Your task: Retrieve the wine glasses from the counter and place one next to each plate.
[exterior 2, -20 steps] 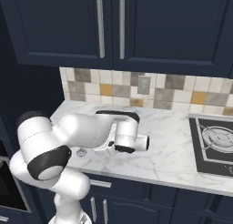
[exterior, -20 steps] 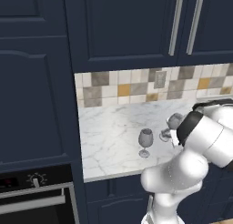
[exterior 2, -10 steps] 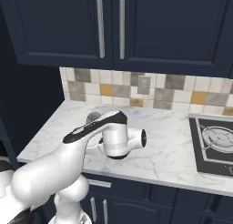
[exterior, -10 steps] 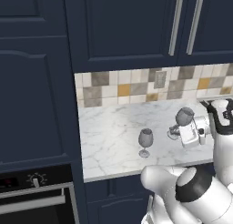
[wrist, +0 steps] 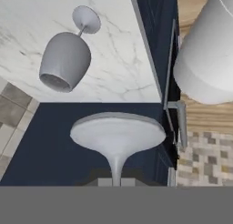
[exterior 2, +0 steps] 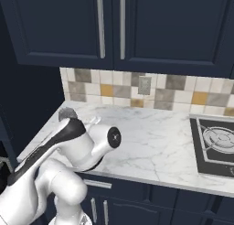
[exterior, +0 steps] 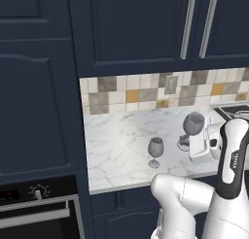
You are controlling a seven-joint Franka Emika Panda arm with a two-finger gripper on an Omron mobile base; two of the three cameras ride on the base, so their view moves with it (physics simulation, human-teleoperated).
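Since a second ago the held wine glass (exterior: 192, 124) is riding higher off the counter (exterior: 121, 141), and the arm is swinging its white bulk across both base views, the forearm now crossing the lower left of the right base view. That glass is hanging above the marble in the left base view, its bowl clear of the surface and its stem running down toward the white hand beside it. In the hand view its round foot (wrist: 117, 132) is filling the middle, the thin stem dropping straight between the finger tips of the gripper (wrist: 116, 182), which is pinching closed on that stem. The second wine glass (exterior: 155, 151) is standing upright on the counter, a little in front of and to the left of the lifted one; in the hand view it is showing as a grey bowl with stem and foot against the veined marble. Behind both, the tile wall (exterior: 146, 92) is backing the counter under navy upper cabinets (exterior: 146, 29). At the right end of the counter a hob (exterior 2: 215, 144) is sitting in the marble, and an oven (exterior: 34, 209) is showing low on the left.
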